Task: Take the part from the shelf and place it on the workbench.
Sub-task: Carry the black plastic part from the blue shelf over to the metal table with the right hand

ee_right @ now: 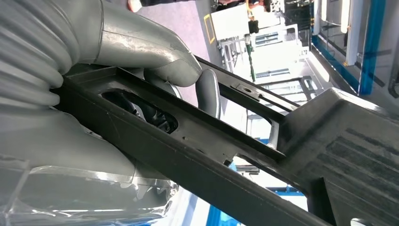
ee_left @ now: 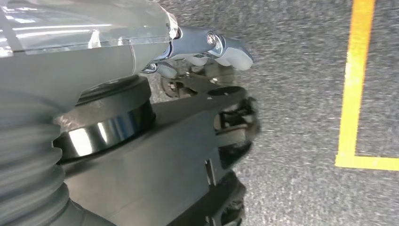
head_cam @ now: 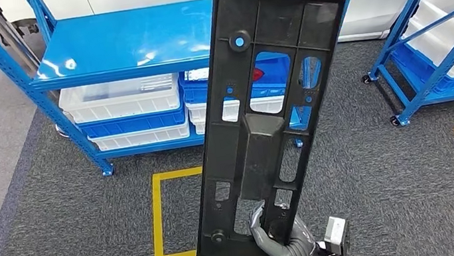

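Long black ribbed plastic part (head_cam: 264, 123) with cutouts, held upright, slightly tilted.

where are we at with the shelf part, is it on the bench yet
Not yet. Done: the black part is off the blue shelf, whose top level lies bare behind it. In hand: the right hand grips the part at its lower end, holding it upright over the grey carpet; the thumb presses on a rib. The left hand hangs over the floor. Left: carrying it to a workbench and setting it down.
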`<state>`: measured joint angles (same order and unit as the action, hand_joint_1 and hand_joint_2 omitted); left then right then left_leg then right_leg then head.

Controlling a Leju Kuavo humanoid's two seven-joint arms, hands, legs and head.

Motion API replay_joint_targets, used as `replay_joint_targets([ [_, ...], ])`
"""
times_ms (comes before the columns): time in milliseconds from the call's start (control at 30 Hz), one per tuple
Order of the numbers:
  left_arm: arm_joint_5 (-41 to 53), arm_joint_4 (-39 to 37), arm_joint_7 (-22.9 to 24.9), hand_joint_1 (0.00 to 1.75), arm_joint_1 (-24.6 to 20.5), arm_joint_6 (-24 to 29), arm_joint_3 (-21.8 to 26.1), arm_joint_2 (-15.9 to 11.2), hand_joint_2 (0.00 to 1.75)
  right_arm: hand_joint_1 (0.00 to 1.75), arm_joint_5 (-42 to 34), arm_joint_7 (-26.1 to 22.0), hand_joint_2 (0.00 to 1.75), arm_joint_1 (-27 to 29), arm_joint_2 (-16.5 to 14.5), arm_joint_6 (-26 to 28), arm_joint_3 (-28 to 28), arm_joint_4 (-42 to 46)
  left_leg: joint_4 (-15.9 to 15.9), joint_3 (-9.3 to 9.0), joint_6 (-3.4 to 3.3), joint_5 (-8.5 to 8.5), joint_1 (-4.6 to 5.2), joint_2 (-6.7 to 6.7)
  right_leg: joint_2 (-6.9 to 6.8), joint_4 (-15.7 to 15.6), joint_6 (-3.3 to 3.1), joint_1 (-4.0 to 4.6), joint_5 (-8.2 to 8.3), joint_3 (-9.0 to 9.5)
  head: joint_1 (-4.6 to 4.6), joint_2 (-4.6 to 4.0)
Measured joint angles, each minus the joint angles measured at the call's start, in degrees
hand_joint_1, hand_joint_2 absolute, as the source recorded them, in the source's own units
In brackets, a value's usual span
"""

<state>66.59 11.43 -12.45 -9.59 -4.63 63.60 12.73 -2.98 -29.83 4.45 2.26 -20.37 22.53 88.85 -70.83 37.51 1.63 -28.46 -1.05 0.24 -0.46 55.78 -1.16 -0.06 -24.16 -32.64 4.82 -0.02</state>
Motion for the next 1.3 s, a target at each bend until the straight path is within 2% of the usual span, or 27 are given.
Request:
replay_joint_targets([
  [33,-0.01,-0.01,-0.02,0.00,-0.06,0.00,0.00,-0.01,1.75,1.68,0.00,0.00,1.75,-0.08,-0.03,-0.01,-0.01,0.00,3.72,-2.72,0.23,0.84,-0.23,-0.03,0.02,0.65,0.23,-0.08,0.19,-0.85,0.00,0.00],
  [100,-0.02,-0.02,-0.07,0.00,-0.22,0.00,0.00,0.00,1.75,1.68,-0.01,0.00,1.75,-0.29,-0.08,-0.01,-0.02,0.01,10.73,-7.32,0.16,0.65,-0.20,-0.32,0.07,1.81,0.84,-0.08,0.59,-2.20,0.00,0.00],
  [167,-0.02,-0.02,-0.14,0.00,-0.29,0.01,0.02,-0.02,1.75,1.68,-0.03,0.00,1.75,-0.40,-0.15,-0.02,-0.02,0.01,12.89,-8.36,-0.53,0.02,0.22,-0.62,0.10,2.26,1.62,-0.07,1.29,-2.88,-0.01,0.00],
  [233,-0.04,-0.02,-0.19,0.00,-0.24,0.02,0.04,-0.07,1.75,1.68,-0.08,-0.02,1.75,-0.38,-0.20,-0.02,-0.02,0.00,12.99,-7.45,-1.65,0.90,0.34,-0.49,0.23,2.47,2.40,-0.29,1.47,-3.50,-0.01,0.00],
  [267,-0.05,-0.02,-0.22,0.00,-0.27,0.02,0.06,-0.09,1.75,1.68,-0.12,-0.02,1.75,-0.37,-0.23,-0.02,-0.02,0.00,13.10,-6.83,-2.32,1.53,0.37,-0.37,0.29,3.46,2.70,-0.44,0.21,-4.10,-0.01,0.00],
  [300,-0.06,-0.02,-0.28,0.00,-0.30,0.05,0.07,-0.09,1.75,1.68,-0.15,-0.02,1.75,-0.37,-0.25,-0.02,-0.03,0.00,13.24,-6.09,-2.90,2.23,0.37,-0.23,0.35,5.45,2.90,-0.56,-2.02,-4.91,-0.01,0.00],
  [367,-0.06,-0.02,-0.40,0.00,-0.37,0.17,0.09,-0.10,1.75,1.68,-0.17,-0.02,1.75,-0.34,-0.28,-0.03,-0.08,0.00,13.22,-4.54,-3.52,3.51,0.68,-0.06,0.37,12.31,3.08,-0.67,-7.87,-6.69,-0.01,0.00],
  [400,-0.06,-0.02,-0.45,0.00,-0.37,0.23,0.09,-0.11,1.75,1.68,-0.17,-0.01,1.75,-0.33,-0.28,-0.03,-0.13,0.00,13.20,-3.70,-3.62,4.16,0.93,0.01,0.37,15.83,3.07,-0.66,-9.64,-7.24,-0.01,0.00],
  [433,-0.06,-0.02,-0.47,0.00,-0.37,0.27,0.10,-0.11,1.75,1.68,-0.17,-0.01,1.75,-0.33,-0.29,-0.03,-0.16,0.00,13.16,-2.82,-3.69,4.82,1.18,0.08,0.38,18.24,2.94,-0.61,-10.06,-7.20,-0.01,0.00],
  [467,-0.06,-0.02,-0.48,0.00,-0.37,0.28,0.11,-0.12,1.75,1.68,-0.17,0.00,1.75,-0.32,-0.29,-0.03,-0.18,0.00,13.08,-1.89,-3.73,5.49,1.39,0.13,0.38,18.94,2.68,-0.48,-9.16,-6.33,-0.01,0.00],
  [533,-0.06,-0.02,-0.57,0.00,-0.39,0.31,0.13,-0.12,1.75,1.68,-0.17,0.00,1.75,-0.34,-0.31,-0.03,-0.20,0.02,12.88,-0.16,-3.72,6.73,1.62,0.16,0.37,14.52,1.82,0.15,-5.87,-1.63,-0.01,0.00],
  [600,-0.03,-0.02,-0.79,0.00,-0.41,0.64,0.13,-0.01,1.75,1.68,-0.17,0.02,1.75,-0.40,-0.34,-0.05,-0.27,0.20,12.79,0.89,-3.49,7.80,1.66,0.14,0.13,5.65,0.77,1.04,-6.24,4.86,0.00,0.00],
  [667,0.05,-0.02,-0.95,0.00,-0.43,1.20,0.13,0.13,1.75,1.68,-0.17,0.02,1.75,-0.44,-0.43,-0.16,-0.38,0.42,13.10,0.98,-2.96,8.85,1.49,0.24,-0.09,0.27,-0.17,1.58,-7.89,7.92,0.00,0.00],
  [733,0.11,-0.02,-0.97,0.00,-0.47,1.47,0.13,0.15,1.75,1.68,-0.17,-0.01,1.75,-0.44,-0.52,-0.26,-0.46,0.55,13.69,0.92,-2.28,9.84,1.34,0.32,-0.14,-0.74,-0.83,1.51,-6.73,7.56,-0.02,0.00],
  [767,0.11,-0.02,-0.97,0.00,-0.49,1.50,0.13,0.14,1.75,1.68,-0.17,0.01,1.75,-0.46,-0.59,-0.28,-0.50,0.59,13.42,1.22,-1.91,9.27,1.35,0.24,-0.12,-1.12,-1.08,1.34,-5.86,7.21,-0.01,0.00],
  [800,0.11,-0.02,-0.97,0.00,-0.49,1.52,0.13,0.11,1.75,1.68,-0.21,0.05,1.75,-0.45,-0.71,-0.33,-0.54,0.62,12.22,1.72,-1.58,7.61,1.37,0.12,-0.06,-1.52,-1.15,1.13,-4.91,6.76,-0.01,0.00],
  [833,0.11,-0.02,-0.97,0.00,-0.48,1.54,0.13,0.08,1.75,1.68,-0.34,0.18,1.75,-0.45,-0.85,-0.46,-0.58,0.63,9.73,2.52,-1.27,4.93,1.28,0.00,0.03,-1.75,-1.11,0.93,-4.06,6.22,-0.01,0.00],
  [900,0.13,-0.02,-0.98,0.00,-0.48,1.56,0.13,0.00,1.75,1.68,-0.88,0.69,1.75,-0.43,-1.08,-0.98,-0.69,0.50,2.36,4.29,-0.65,-0.30,0.94,-0.08,0.36,-1.68,-1.02,0.84,-2.91,4.85,0.00,0.00],
  [933,0.14,-0.02,-0.99,0.00,-0.47,1.57,0.13,-0.03,1.75,1.68,-1.20,1.01,1.75,-0.41,-1.12,-1.28,-0.75,0.36,-0.90,4.80,-0.40,-1.34,0.76,-0.07,0.56,-1.50,-0.91,0.80,-2.43,4.12,-0.01,0.00],
  [967,0.15,-0.02,-1.00,0.00,-0.47,1.57,0.13,-0.05,1.75,1.68,-1.46,1.29,1.75,-0.39,-1.13,-1.51,-0.79,0.19,-2.42,4.44,-0.21,-1.12,0.60,-0.08,0.82,-1.21,-0.74,0.72,-2.02,3.33,-0.01,0.00],
  [1000,0.16,-0.02,-1.02,0.00,-0.48,1.57,0.13,-0.08,1.75,1.68,-1.67,1.51,1.75,-0.37,-1.16,-1.65,-0.84,0.02,-1.75,2.99,-0.05,-0.13,0.46,-0.13,1.19,-0.81,-0.53,0.59,-1.69,2.53,0.00,0.00],
  [1033,0.17,-0.02,-1.03,0.00,-0.49,1.57,0.12,-0.10,1.75,1.68,-1.80,1.62,1.75,-0.37,-1.21,-1.70,-0.87,-0.09,1.42,0.32,0.07,1.07,0.33,-0.44,1.63,-0.29,-0.30,0.42,-1.46,1.77,0.00,0.00],
  [1100,0.18,-0.02,-1.08,0.00,-0.56,1.57,0.11,-0.14,1.75,1.68,-1.99,1.71,1.75,-0.41,-1.37,-1.71,-0.95,-0.18,9.53,-5.51,-0.09,1.58,0.11,-2.24,2.56,0.87,0.20,0.14,-1.18,0.40,0.01,0.00],
  [1133,0.18,-0.02,-1.11,0.00,-0.56,1.57,0.11,-0.15,1.75,1.68,-2.04,1.73,1.75,-0.44,-1.43,-1.73,-0.98,-0.19,12.13,-7.21,-0.30,1.34,0.07,-3.05,3.01,1.32,0.47,0.09,-1.06,-0.07,0.01,0.00],
  [1167,0.18,-0.02,-1.14,0.00,-0.56,1.57,0.11,-0.18,1.75,1.68,-2.07,1.76,1.75,-0.47,-1.49,-1.79,-1.02,-0.20,13.18,-7.80,-0.63,0.90,0.09,-3.50,3.49,1.60,0.82,0.06,-0.88,-0.46,0.01,0.00],
  [1233,0.19,-0.02,-1.22,0.00,-0.57,1.59,0.10,-0.21,1.75,1.68,-2.21,1.89,1.75,-0.47,-1.55,-2.03,-1.15,-0.25,13.43,-7.54,-1.38,1.14,0.11,-2.73,4.45,1.90,1.56,-0.01,-0.46,-1.03,0.00,0.00],
  [1300,0.19,-0.02,-1.28,0.00,-0.74,1.61,0.09,-0.23,1.75,1.68,-2.40,2.13,1.75,-0.54,-1.58,-2.30,-1.32,-0.30,13.75,-7.14,-2.26,1.64,0.03,-1.51,3.80,4.01,2.16,-0.08,-1.80,-2.34,-0.02,0.00],
])
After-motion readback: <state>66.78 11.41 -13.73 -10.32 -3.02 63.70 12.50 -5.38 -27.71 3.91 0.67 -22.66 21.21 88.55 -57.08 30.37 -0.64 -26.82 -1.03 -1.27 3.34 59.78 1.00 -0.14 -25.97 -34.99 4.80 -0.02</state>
